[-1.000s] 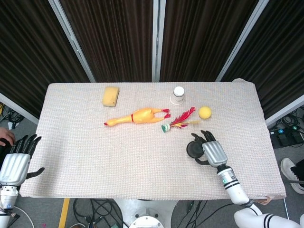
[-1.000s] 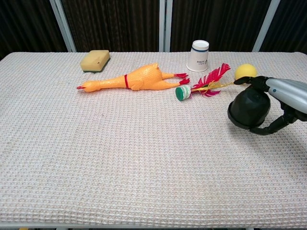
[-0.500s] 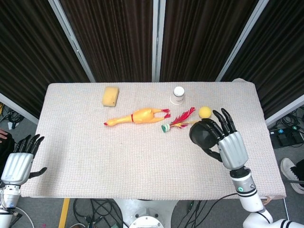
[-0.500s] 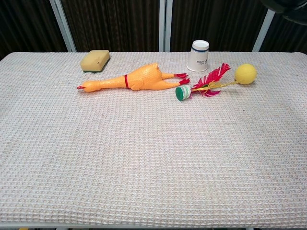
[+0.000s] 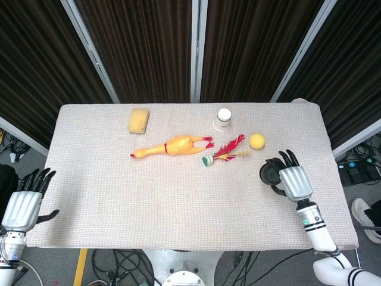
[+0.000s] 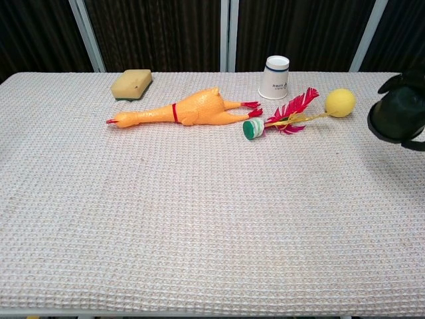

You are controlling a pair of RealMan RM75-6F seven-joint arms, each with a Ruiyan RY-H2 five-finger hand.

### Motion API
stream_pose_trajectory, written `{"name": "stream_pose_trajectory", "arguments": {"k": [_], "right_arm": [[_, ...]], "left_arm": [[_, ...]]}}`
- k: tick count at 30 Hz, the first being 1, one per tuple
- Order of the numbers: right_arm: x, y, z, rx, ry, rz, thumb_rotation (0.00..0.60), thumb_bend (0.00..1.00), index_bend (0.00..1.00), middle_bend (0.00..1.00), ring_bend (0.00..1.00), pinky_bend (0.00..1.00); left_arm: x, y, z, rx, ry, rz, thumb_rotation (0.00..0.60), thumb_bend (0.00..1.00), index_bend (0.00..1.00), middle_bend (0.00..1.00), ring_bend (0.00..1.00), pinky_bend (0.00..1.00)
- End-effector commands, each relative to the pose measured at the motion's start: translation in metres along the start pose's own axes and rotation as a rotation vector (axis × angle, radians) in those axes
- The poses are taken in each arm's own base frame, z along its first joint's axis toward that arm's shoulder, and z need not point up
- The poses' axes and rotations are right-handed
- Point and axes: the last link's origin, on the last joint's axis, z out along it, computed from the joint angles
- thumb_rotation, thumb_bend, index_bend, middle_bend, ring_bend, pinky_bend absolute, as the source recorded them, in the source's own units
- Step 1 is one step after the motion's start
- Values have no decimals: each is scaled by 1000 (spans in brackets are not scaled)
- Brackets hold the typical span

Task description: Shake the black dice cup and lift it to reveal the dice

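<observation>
Right hand (image 5: 294, 182) has its fingers wrapped around the black dice cup (image 5: 271, 173), held at the right edge of the frame above the surface (image 5: 178, 196). Left hand (image 5: 24, 205) sits bottom left, fingers spread, holding nothing.

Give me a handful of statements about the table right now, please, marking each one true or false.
1. The right hand grips the black dice cup. True.
2. The white paper cup lies on its side. False: it stands upright.
3. The left hand holds the sponge. False: it holds nothing, off the table's near left edge.
4. The yellow ball lies right of the feathered shuttlecock. True.
5. The rubber chicken stands upright. False: it lies flat.
</observation>
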Motion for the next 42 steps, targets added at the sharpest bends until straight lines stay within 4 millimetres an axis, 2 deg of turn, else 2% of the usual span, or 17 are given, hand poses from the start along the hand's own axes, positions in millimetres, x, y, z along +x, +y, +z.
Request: {"name": "stream_pose_trajectory", "arguments": {"k": [1,3,5,6,8,12,13,15,18,21,26,28,30,32,34,38,42], "right_arm": [[133,-89,-22,288,564,250,600,150,275,456,90,4],[148,-92,-35,302,620,240,600,147,275,460,90,6],[141,-85,-43,264,587,217,600,145,275,464,90,6],[131,-79,-43,230,536,204,600,145,275,466,90,7],[95,-60,-35,118,345,154,600,145,275,467,90,7],[19,-19,-16,-77,-132,77,600,159,274,466,90,6],[4,-12,-13,-118,-249,93,600,167,273,466,90,6],[-6,-2,-7,-141,-351,45,600,180,273,465,90,5],[-5,-4,-1,-110,-374,-68,600,186,273,465,90,4],[22,-26,6,-57,-276,-52,600,187,273,465,90,2],[107,-68,8,101,204,86,600,178,273,465,90,0],[129,-73,2,161,420,117,600,172,274,465,90,0],[134,-71,-2,172,504,93,600,169,274,465,90,0],[130,-65,-4,161,509,52,600,168,274,465,90,0],[112,-55,-4,128,430,-11,600,168,274,465,90,0],[61,-32,-6,25,74,-143,600,170,273,466,90,0],[24,-21,-9,-64,-262,-157,600,177,281,478,129,0]], "left_arm": [[-1,2,1,-6,-4,-1,600,117,81,56,0,110],[-3,4,2,-11,-7,-2,600,118,81,56,0,110],[-4,5,3,-14,-10,-3,600,117,81,56,0,110],[-4,5,3,-14,-11,-3,600,117,81,56,0,110],[-4,7,4,-17,-13,-3,600,117,81,56,0,110],[-3,9,6,-18,-8,-5,600,117,81,56,0,110],[-3,9,6,-17,-8,-4,600,117,81,56,0,110],[-3,9,7,-13,-7,-5,600,117,81,56,0,110],[-3,8,6,-5,-10,-6,600,117,81,56,0,109],[-4,7,6,-5,-15,-6,600,117,81,56,0,109],[-5,7,6,-9,-13,-5,600,118,81,56,0,109],[-5,7,6,-10,-12,-6,600,117,81,57,0,109],[-5,7,6,-8,-13,-7,600,117,81,57,0,109],[-6,6,5,-6,-14,-7,600,117,81,56,0,109],[-6,5,4,-5,-15,-7,600,117,81,56,0,109],[-7,5,3,-9,-20,-8,600,117,81,56,0,109],[-7,5,3,-10,-20,-8,600,117,81,56,0,109]]}}
